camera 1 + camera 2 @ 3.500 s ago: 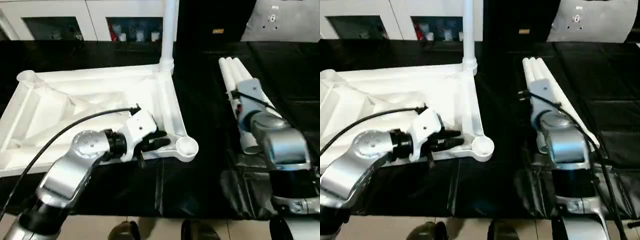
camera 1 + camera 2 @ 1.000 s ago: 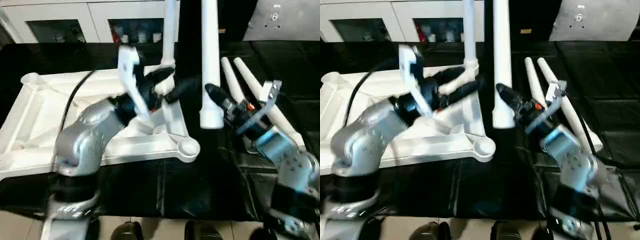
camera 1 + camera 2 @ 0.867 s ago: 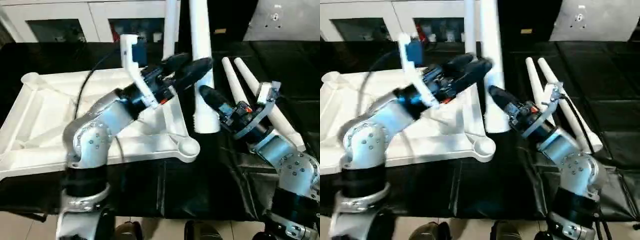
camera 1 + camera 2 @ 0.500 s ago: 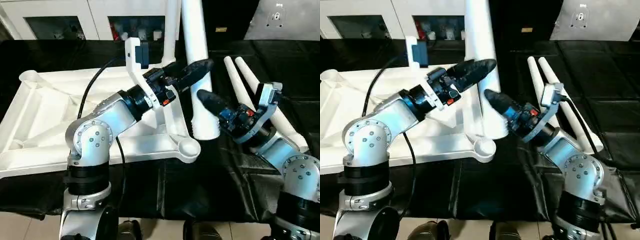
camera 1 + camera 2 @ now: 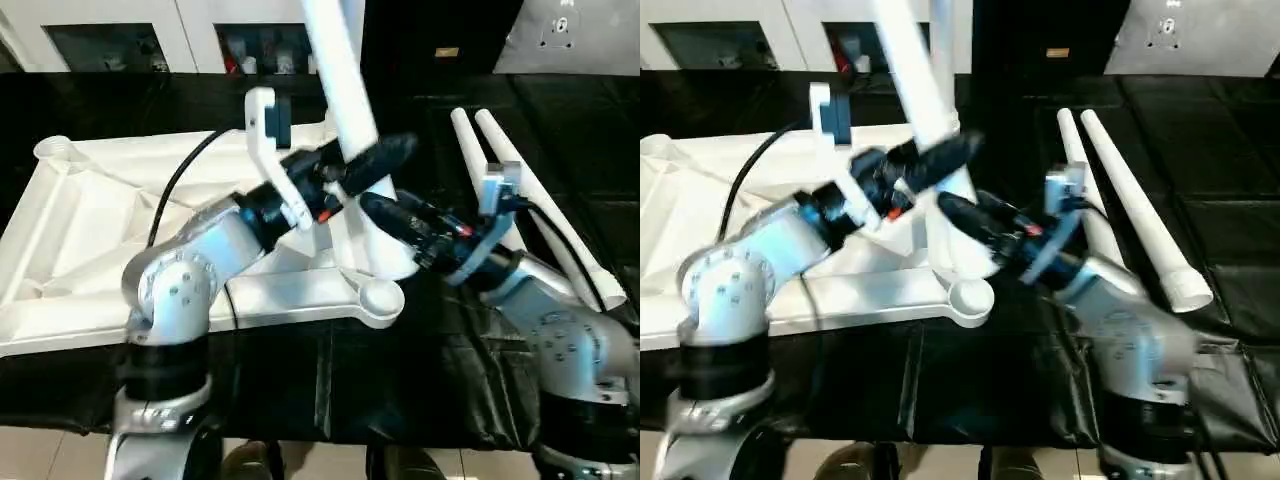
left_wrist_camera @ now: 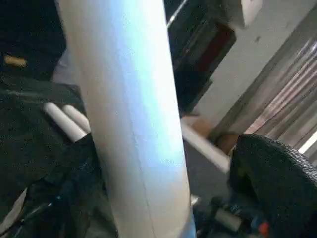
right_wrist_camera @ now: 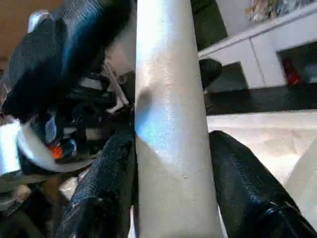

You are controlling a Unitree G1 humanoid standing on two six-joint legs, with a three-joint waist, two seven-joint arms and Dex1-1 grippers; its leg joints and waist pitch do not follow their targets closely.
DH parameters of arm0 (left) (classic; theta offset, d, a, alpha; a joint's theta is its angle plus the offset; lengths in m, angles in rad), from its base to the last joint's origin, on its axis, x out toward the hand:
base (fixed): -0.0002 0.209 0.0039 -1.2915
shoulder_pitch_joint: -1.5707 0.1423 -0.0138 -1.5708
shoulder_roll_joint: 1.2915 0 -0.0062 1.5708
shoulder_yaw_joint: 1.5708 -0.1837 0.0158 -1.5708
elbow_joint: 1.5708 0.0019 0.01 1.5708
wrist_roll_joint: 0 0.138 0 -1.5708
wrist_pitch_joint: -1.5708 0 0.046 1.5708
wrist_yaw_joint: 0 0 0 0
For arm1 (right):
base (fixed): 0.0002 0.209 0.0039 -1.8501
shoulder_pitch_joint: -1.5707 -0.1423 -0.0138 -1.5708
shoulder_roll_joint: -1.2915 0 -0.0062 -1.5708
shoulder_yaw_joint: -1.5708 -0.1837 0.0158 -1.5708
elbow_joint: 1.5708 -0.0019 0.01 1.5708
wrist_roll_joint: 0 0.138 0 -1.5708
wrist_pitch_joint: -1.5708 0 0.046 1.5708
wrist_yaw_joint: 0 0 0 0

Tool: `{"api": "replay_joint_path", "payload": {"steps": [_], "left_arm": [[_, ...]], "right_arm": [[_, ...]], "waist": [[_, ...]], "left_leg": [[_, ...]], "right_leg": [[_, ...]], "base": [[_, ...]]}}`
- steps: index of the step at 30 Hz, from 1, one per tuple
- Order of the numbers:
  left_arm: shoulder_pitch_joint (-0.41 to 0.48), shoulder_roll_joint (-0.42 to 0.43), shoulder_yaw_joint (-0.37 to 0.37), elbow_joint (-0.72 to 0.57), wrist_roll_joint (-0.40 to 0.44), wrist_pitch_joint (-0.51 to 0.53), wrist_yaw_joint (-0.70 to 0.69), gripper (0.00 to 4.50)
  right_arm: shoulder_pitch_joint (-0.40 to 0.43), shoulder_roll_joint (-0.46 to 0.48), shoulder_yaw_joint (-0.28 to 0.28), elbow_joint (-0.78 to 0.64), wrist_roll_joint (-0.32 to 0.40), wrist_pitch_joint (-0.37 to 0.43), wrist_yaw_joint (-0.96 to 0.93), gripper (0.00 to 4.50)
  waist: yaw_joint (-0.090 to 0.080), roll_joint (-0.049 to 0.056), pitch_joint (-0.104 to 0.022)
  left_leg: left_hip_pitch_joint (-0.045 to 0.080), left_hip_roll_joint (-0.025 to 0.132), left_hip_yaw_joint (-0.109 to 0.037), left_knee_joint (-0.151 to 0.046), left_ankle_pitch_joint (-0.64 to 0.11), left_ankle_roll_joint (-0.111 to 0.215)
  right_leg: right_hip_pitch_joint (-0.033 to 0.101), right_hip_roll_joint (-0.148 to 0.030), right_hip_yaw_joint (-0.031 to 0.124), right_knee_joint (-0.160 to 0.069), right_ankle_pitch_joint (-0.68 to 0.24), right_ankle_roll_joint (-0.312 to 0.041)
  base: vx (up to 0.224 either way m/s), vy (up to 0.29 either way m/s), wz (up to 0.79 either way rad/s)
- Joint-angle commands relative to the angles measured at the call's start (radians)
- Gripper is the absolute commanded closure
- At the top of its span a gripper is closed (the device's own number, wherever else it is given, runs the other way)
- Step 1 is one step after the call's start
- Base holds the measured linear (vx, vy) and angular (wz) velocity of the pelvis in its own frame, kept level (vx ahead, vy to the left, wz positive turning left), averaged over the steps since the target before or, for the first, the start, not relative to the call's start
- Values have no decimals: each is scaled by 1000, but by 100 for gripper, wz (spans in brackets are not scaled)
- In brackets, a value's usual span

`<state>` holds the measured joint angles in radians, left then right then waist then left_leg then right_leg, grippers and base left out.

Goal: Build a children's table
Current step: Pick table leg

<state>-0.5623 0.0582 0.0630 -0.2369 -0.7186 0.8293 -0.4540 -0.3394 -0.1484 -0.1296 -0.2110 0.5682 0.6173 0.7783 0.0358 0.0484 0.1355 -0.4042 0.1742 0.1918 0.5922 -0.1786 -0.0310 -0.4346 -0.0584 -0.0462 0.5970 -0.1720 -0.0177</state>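
Note:
The children's table top [image 5: 90,230] lies upside down on the black cover, ribs up. One white leg [image 5: 941,60] stands upright in its far right corner socket. A second leg [image 5: 345,90] hangs tilted, top leaning left, its wide lower end just above and behind the near right socket [image 5: 378,298]. My right gripper [image 5: 385,225] is shut on this leg near its lower end, and its fingers [image 7: 114,173] press both sides. My left gripper [image 5: 375,165] straddles the leg higher up and is open; one of its fingers [image 6: 270,183] stands clear of the leg [image 6: 133,114].
Two loose white legs [image 5: 520,190] lie side by side on the black work table right of my right arm. White cabinets [image 5: 120,40] line the back. The table's front edge runs along the bottom, with shoes [image 5: 250,465] on the floor below.
The held leg has tipped from nearly upright to a slant, top going left. My right gripper has carried its lower end left, close over the near right socket. My left gripper stays open.

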Motion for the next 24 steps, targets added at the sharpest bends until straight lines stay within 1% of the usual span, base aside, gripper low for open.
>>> {"api": "replay_joint_path", "payload": {"steps": [1,2,3,7,9,10,11,12,14,15,17,18,20,21,24], "left_arm": [[13,1,-44,-48,30,-45,-40,36],[25,12,-56,-61,50,-79,-53,36],[27,13,-58,-62,53,-84,-56,36],[50,31,-80,-87,88,-148,-80,36],[64,44,-95,-90,102,-178,-94,36],[73,51,-104,-91,112,-193,-103,36],[79,56,-111,-92,120,-206,-110,36],[88,58,-118,-92,132,-226,-120,36],[103,57,-124,-91,146,-254,-129,36],[109,63,-130,-89,156,-272,-136,36],[113,69,-135,-86,163,-280,-141,36],[121,85,-152,-71,193,-313,-150,36],[123,97,-162,-53,220,-346,-157,36],[122,104,-165,-39,237,-365,-159,36],[116,126,-173,-11,275,-387,-160,36]], "right_arm": [[23,-3,54,27,-73,-83,-1,264],[35,-3,73,42,-99,-117,-1,264],[36,-3,75,44,-103,-121,-2,264],[59,-2,103,60,-142,-175,-6,264],[67,3,113,73,-152,-204,-9,264],[70,5,117,81,-154,-217,-10,264],[73,6,120,88,-157,-228,-11,264],[76,7,123,95,-161,-244,-13,264],[81,9,131,104,-162,-265,-11,264],[84,9,134,105,-164,-273,-11,264],[86,8,137,105,-164,-275,-9,264],[92,7,144,104,-163,-280,-6,264],[96,4,150,105,-163,-288,-1,264],[100,2,155,105,-164,-294,2,264],[105,-4,166,111,-163,-308,6,264]], "waist": [[1,-15,-85],[0,-17,-84],[0,-15,-83],[-1,-16,-83],[-2,-15,-82],[-3,-17,-82],[-3,-15,-81],[-5,-16,-81],[-4,-15,-83],[-5,-16,-83],[-5,-14,-84],[-4,-14,-84],[-5,-14,-82],[-6,-14,-81],[-5,-13,-82]], "left_leg": [[21,47,-22,-50,-10,134],[21,46,-21,-50,-13,133],[21,47,-22,-52,-21,130],[20,47,-23,-53,-31,128],[20,46,-22,-53,-42,128],[20,47,-22,-54,-45,128],[20,47,-22,-53,-49,127],[20,47,-23,-54,-51,129],[21,47,-22,-53,-46,128],[20,47,-22,-53,-43,130],[21,47,-22,-53,-40,134],[21,48,-24,-52,-41,137],[22,48,-23,-53,-47,136],[22,48,-22,-53,-58,132],[23,47,-22,-53,-66,122]], "right_leg": [[68,-70,40,-60,-133,-207],[67,-70,41,-61,-131,-208],[68,-71,42,-62,-133,-210],[70,-70,41,-60,-125,-214],[69,-70,42,-61,-133,-215],[70,-71,43,-61,-135,-215],[69,-71,43,-60,-137,-214],[69,-70,42,-62,-140,-213],[69,-70,43,-60,-128,-217],[71,-70,44,-59,-117,-219],[70,-69,44,-56,-104,-222],[69,-69,43,-56,-104,-220],[69,-69,44,-56,-109,-222],[68,-70,44,-58,-125,-218],[69,-69,45,-58,-132,-215]], "base": [[0,0,0],[0,0,0],[0,0,0],[0,0,0],[0,0,0],[0,0,0],[0,0,0],[0,0,0],[0,0,0],[0,0,0],[0,0,0],[0,0,0],[0,0,0],[0,0,0],[0,0,0]]}}
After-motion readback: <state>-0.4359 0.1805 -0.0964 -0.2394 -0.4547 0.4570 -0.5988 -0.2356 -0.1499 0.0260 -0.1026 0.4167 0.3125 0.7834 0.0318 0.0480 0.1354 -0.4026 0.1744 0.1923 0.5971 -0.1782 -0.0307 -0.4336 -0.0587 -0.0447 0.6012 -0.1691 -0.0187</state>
